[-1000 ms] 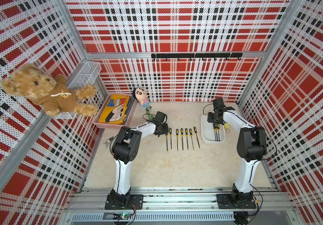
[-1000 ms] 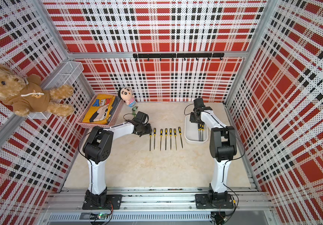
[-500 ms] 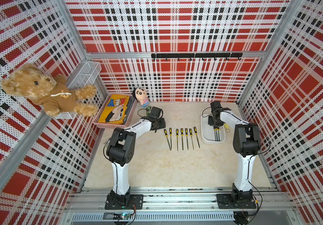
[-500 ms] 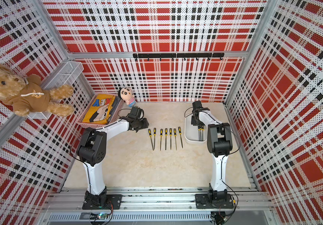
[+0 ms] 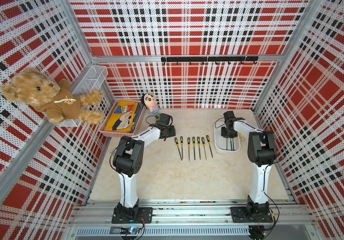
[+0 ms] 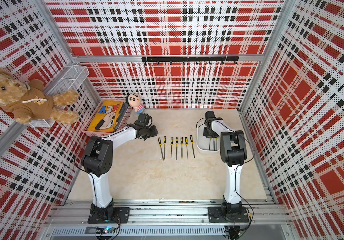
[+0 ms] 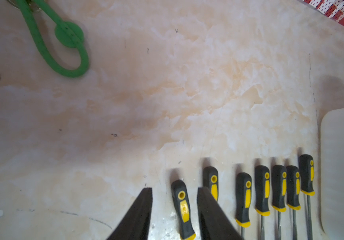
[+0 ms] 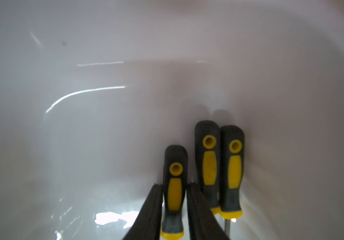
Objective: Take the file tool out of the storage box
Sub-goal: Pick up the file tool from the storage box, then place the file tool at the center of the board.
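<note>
Our right gripper is straddling one file by its handle, jaws hugging both sides; clamped yet, we cannot tell. We are favouring a firm squeeze, then a straight lift, sparing the two neighbouring files lying alongside in the white storage box.

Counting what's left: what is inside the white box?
Three files lie in the box, the jaws of the right gripper astride one handle. Their tips fall outside the wrist view, and from above the gripper covers the handles.
</note>
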### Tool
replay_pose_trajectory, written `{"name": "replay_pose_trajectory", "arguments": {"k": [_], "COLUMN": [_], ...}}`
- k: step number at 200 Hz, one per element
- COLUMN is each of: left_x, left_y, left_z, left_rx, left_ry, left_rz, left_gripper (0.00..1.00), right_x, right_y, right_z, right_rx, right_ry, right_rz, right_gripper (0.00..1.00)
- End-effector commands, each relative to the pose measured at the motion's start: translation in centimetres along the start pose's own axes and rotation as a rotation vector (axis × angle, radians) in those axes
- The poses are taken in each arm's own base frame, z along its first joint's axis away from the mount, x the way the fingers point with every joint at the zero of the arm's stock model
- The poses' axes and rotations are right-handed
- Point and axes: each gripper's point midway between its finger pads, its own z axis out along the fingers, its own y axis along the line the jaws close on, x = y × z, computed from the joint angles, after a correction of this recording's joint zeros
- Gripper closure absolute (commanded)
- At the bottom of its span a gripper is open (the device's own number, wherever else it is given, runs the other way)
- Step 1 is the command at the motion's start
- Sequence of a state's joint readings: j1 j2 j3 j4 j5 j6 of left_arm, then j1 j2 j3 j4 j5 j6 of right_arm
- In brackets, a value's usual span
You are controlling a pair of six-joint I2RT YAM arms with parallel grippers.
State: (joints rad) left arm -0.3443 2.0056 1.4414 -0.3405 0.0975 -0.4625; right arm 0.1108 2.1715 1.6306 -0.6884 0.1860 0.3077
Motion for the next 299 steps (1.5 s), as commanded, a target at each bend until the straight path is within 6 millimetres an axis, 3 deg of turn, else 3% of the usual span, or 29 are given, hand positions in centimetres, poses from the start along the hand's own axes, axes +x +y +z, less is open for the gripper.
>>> {"name": "replay_pose_trajectory", "arguments": {"k": [1,19,53,72,90,111,127,138,141,166,188,205,234,270,299], "left_x": [-2.3,-2.5,-2.6,-2.7,-2.9,-3.2,-3.8,-3.9,-4.6,-5.4,-5.8,-5.9,-5.4,-3.9,-2.9], "left_y": [-1.0,-1.1,-1.2,-1.1,-0.9,-0.1,1.2,1.7,3.2,5.7,7.4,8.4,8.8,9.4,9.9], "left_z": [-1.3,-1.3,-1.3,-1.4,-1.5,-1.8,-2.2,-2.5,-2.8,-3.6,-4.1,-4.4,-4.8,-4.8,-4.5], "left_rx": [0.032,0.034,0.036,0.038,0.040,0.068,0.068,0.062,0.045,0.026,0.005,-0.006,-0.005,-0.016,-0.023], "left_ry": [-0.054,-0.056,-0.059,-0.059,-0.062,-0.066,-0.087,-0.097,-0.110,-0.132,-0.144,-0.151,-0.147,-0.131,-0.115], "left_rz": [0.015,0.017,0.017,0.021,0.017,-0.024,-0.049,-0.052,-0.076,-0.111,-0.128,-0.139,-0.142,-0.148,-0.149], "left_gripper": [0.57,0.56,0.56,0.56,0.56,0.56,0.56,0.56,0.56,0.56,0.56,0.56,0.56,0.56,0.56], "right_x": [1.7,1.8,1.0,-0.9,-3.5,-5.6,-5.9,-5.7,-5.5,-3.7,-1.0,0.9,2.4,4.7,6.6], "right_y": [0.1,0.5,0.9,2.0,3.7,7.5,10.9,13.2,13.9,20.1,25.9,29.6,34.1,38.1,39.5], "right_z": [1.6,1.5,0.8,-1.6,-5.4,-10.9,-14.6,-16.5,-16.9,-19.7,-19.6,-17.9,-15.7,-14.3,-13.3], "right_rx": [-0.006,-0.024,-0.045,-0.095,-0.150,-0.270,-0.361,-0.424,-0.444,-0.598,-0.683,-0.694,-0.750,-0.789,-0.781], "right_ry": [0.055,0.055,0.029,-0.034,-0.122,-0.223,-0.270,-0.278,-0.276,-0.261,-0.200,-0.143,-0.066,0.015,0.053], "right_rz": [-0.004,-0.004,0.012,0.013,-0.001,-0.029,-0.053,-0.051,-0.049,-0.055,-0.059,-0.070,-0.041,-0.067,-0.076], "right_gripper": [0.71,0.73,0.92,0.95,0.96,0.96,0.95,0.95,0.95,0.95,0.94,0.94,0.96,0.99,0.99]}}
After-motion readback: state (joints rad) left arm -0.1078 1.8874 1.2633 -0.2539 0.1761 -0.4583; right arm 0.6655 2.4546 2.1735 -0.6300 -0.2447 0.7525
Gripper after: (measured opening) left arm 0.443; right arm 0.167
